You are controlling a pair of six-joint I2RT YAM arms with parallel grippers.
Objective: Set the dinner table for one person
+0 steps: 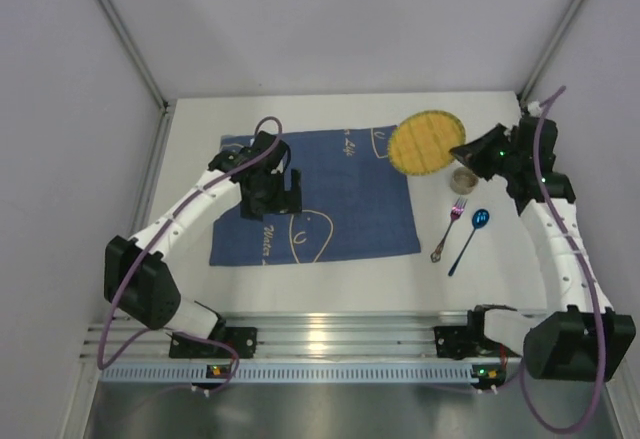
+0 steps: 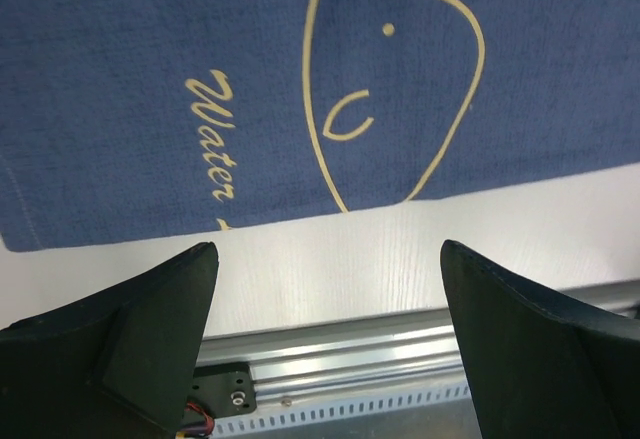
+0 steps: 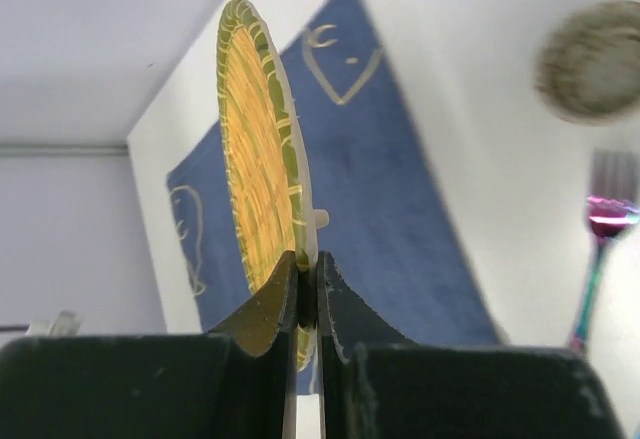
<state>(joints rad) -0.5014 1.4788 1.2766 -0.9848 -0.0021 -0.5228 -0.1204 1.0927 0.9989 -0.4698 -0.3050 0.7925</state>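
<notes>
The dinner table (image 1: 330, 279) is the big white top that fills the space in front of your two arms. A blue mat (image 1: 320, 199) with gold drawings lies flat on it, a bit to the left of the middle. A round yellow plate (image 1: 425, 141) is at the far right corner of the mat, partly over the cloth and partly over the white top.

Your right gripper (image 3: 308, 269) is pinched tight on the rim of that plate. The plate is lifted, not lying down.

Right of the mat, a shiny fork (image 1: 448, 229) and a blue spoon (image 1: 470, 239) lie side by side on the bare table. A small round cup (image 1: 462, 180) stands just past the fork, close to the plate.

Your left gripper (image 2: 330, 249) hangs over the mat with its jaws spread wide and nothing in them.
</notes>
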